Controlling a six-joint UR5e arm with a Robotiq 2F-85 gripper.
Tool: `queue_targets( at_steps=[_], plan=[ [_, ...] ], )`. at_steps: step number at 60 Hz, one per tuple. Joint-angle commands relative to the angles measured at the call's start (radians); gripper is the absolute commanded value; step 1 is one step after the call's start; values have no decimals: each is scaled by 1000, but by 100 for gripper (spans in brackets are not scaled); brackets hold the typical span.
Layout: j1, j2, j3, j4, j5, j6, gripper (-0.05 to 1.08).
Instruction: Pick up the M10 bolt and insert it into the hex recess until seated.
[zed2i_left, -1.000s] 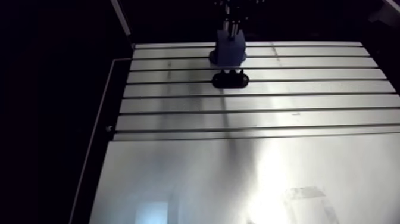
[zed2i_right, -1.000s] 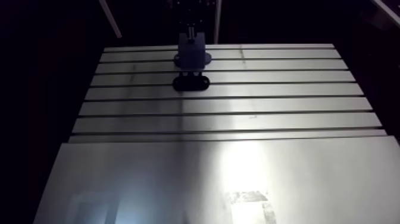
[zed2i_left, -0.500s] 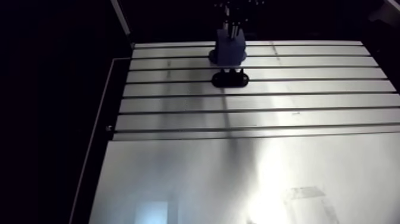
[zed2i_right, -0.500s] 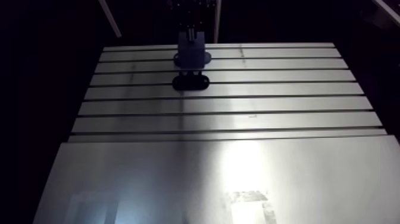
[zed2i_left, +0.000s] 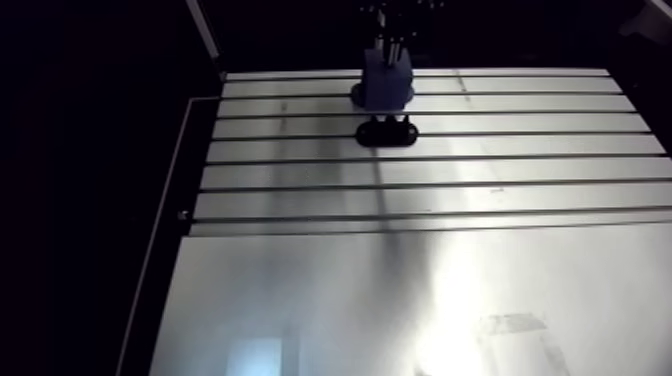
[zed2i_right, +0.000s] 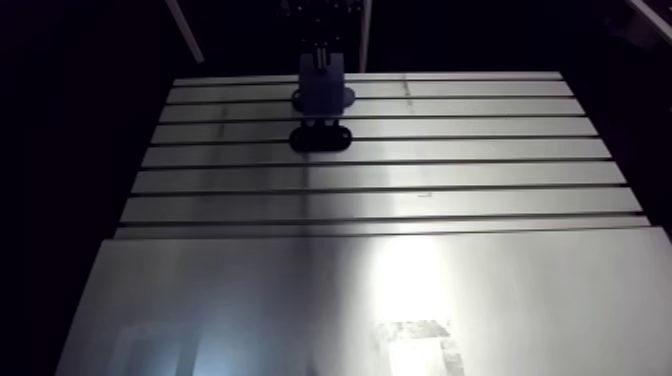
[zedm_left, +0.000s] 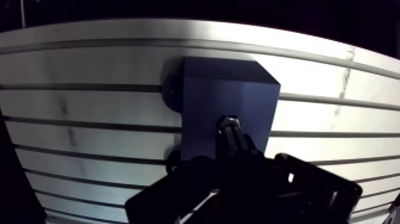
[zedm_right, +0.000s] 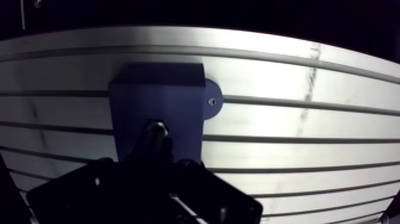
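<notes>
You see the gripper (zedm_left: 237, 146) with jaws narrow, holding the M10 bolt (zedm_left: 228, 121) against the blue block (zedm_left: 205, 98) on the slotted table (zedm_left: 89, 65).

The M10 bolt (zedm_left: 230, 124) shows as a short silvery stub with a lit end. The rest of it is lost in the dark gripper (zedm_left: 237, 146) that clasps it, right over the broad face of the blue block (zedm_left: 202, 113). Whether bolt and block touch I cannot tell, and the hex recess is hidden. The block stands upright near the far edge of the bench (zed2i_left: 420, 170), a rounded flange (zedm_right: 212, 100) with one screw at its foot.
</notes>
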Motion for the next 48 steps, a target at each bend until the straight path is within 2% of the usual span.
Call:
queue_targets(
  at_steps=[1, 48],
  plan=[
    [0, 0, 0, 0, 0, 0, 108],
    [1, 0, 4, -2, 0, -2, 108]
  ],
)
